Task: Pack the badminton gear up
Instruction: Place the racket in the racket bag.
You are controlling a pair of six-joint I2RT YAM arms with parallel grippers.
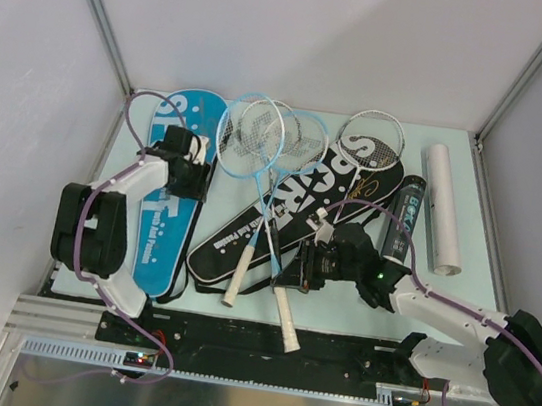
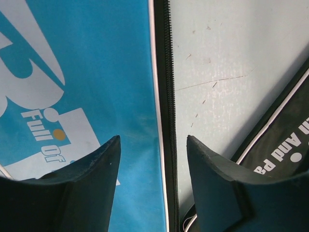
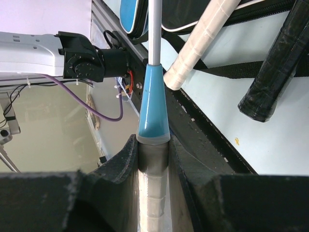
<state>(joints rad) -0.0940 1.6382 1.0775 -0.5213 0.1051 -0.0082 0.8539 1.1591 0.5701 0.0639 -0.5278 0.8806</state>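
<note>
The right tool (image 3: 153, 166) is pinched on a racket (image 3: 153, 106), gripping the top of its white grip just below the blue cone where the shaft starts. Seen from above, this racket is held up above the other rackets (image 1: 261, 131) and the black bag (image 1: 214, 248) in the middle of the table (image 2: 227, 58), heads pointing away from the arms. The left tool (image 2: 153, 145) has its fingers spread and holds nothing. It hangs low over the blue bag (image 2: 87, 72) at the left, straddling the zip (image 2: 166, 72) along the bag's right edge. The zip looks closed there, though where its pull sits does not show.

The step in hand looks like getting a first racket into a bag: one arm has the racket, the other is at the bag's opening edge. Neither bag looks open, and all the rackets are outside them.

Next, the left tool probably needs to find the zip pull or the flap edge and close on it, since thin fabric lying flat gives the fingers little to catch. The right arm would have to carry the racket clear of the crossed shafts below it without dragging them.

The black tube (image 1: 405, 217) and white tube (image 1: 442, 207) lie at the right, untouched
</note>
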